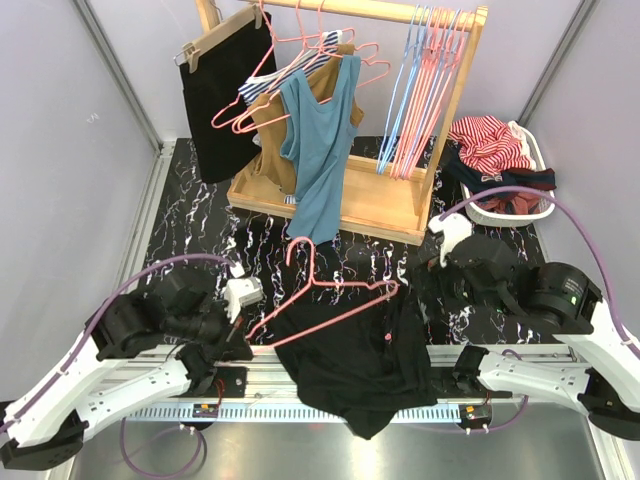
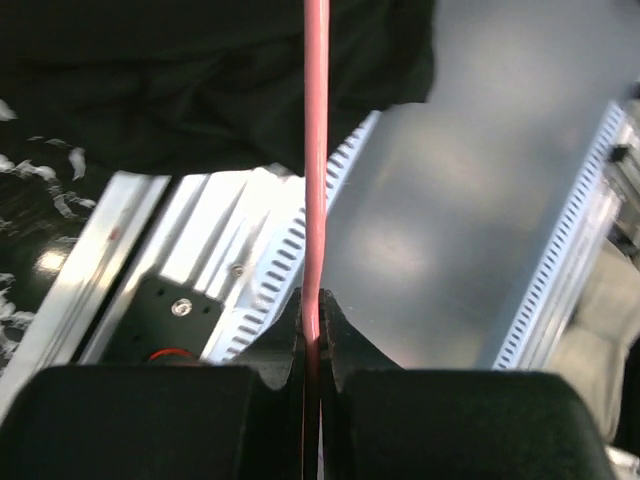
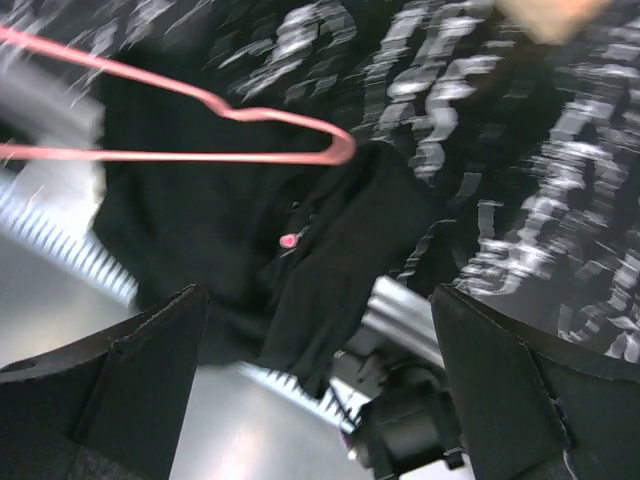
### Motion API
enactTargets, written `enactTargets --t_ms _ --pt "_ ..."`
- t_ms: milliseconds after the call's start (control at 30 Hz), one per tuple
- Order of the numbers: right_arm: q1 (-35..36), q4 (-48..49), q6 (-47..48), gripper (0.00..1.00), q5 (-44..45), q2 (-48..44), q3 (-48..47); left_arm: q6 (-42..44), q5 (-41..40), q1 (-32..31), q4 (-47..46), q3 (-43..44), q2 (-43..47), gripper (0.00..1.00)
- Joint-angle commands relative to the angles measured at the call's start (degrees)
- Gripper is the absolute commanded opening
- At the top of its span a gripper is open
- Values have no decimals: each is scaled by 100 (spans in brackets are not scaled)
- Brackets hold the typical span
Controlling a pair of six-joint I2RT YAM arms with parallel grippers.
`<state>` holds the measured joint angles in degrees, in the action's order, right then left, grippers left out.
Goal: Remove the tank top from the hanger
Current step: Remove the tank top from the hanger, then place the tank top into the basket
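The pink wire hanger (image 1: 330, 290) lies slanted over the table's near edge, hook toward the rack. My left gripper (image 1: 243, 342) is shut on the hanger's left end; in the left wrist view the pink wire (image 2: 316, 150) runs straight up from between the pinched jaws (image 2: 314, 310). The black tank top (image 1: 360, 360) is bunched under the hanger's right end and droops over the front rail. I cannot tell whether a strap loops that end. My right gripper (image 1: 425, 275) hovers open just right of the cloth (image 3: 250, 250), with nothing between its fingers (image 3: 150, 370).
At the back stands a wooden rack (image 1: 340, 200) with a teal tank top (image 1: 320, 150), a black garment (image 1: 225, 90), a tan one and several bare hangers (image 1: 425, 90). A white basket of clothes (image 1: 500, 165) sits back right. A metal rail (image 1: 300, 395) lines the near edge.
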<state>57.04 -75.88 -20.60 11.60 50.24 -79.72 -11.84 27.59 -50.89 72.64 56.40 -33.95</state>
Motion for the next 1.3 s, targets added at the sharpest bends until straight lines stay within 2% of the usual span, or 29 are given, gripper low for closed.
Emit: enactTargets --t_ms 0,100,133,167,200,267,300,400,467,600,633,733,833,967,1000,1033,1067,1100,1167,1200,1267 --pt "9 -226 -1110 100 2371 -22 -105 -319 -1009 -8 -40 485 -216 0" --pt "1 458 -1113 100 2007 -277 498 -293 -362 -8 -180 460 -383 0" --pt "9 695 -1191 100 1891 -269 649 -345 -586 -8 -119 555 -419 0" --pt "9 784 -1253 100 1786 -165 816 -424 -867 -8 -32 643 -445 0" --pt "1 898 -1280 100 1367 -94 1123 -494 -1601 -8 74 888 -445 0" --pt "1 1214 -1393 100 943 99 1397 -827 -2448 -8 285 1144 -393 0" --pt "9 1407 -1420 100 349 126 1764 -925 -3130 -8 320 1336 -323 0" --pt "27 2286 -1665 100 -593 170 2510 -1241 -4021 -8 207 1444 -43 0" --pt "149 3015 -1876 100 -956 240 2925 -1434 -4235 -8 -214 1322 195 0" --pt "974 4070 -2893 100 -783 889 3857 -1567 -4552 -8 -821 848 740 0" --pt "1376 4368 -3036 100 -677 1335 3911 -1585 -4570 -8 -961 785 785 0" --pt "1967 4643 -3520 100 -246 2380 3781 -1567 -4491 -8 -1147 583 873 0" --pt "2127 4556 -3758 100 18 3418 3473 -1559 -4421 -8 -1243 433 960 0" --pt "2163 4660 -3987 100 -78 4125 3472 -1602 -4438 -8 -1331 319 1171 0" --pt "2163 4722 -3978 96 -139 4178 3603 -1620 -4447 -8 -1349 267 1268 0" --pt "2163 4879 -3961 76 -210 4178 3682 -1638 -4438 -8 -1393 240 1321 0" --pt "2163 4994 -3952 51 -332 4126 3883 -1673 -4429 -8 -1410 205 1365 0" --pt "2154 5082 -4056 1 -316 3908 3972 -1690 -4377 -8 -1445 135 1417 0" --pt "2163 5057 -4058 0 -246 3565 4113 -1699 -4342 -8 -1455 99 1444 0" --pt "2154 4726 -4040 0 -132 3354 4123 -1708 -4307 -8 -1446 108 1436 0" --pt "2119 4189 -4092 0 497 2590 3939 -1699 -4315 -8 -1454 134 1427 0"
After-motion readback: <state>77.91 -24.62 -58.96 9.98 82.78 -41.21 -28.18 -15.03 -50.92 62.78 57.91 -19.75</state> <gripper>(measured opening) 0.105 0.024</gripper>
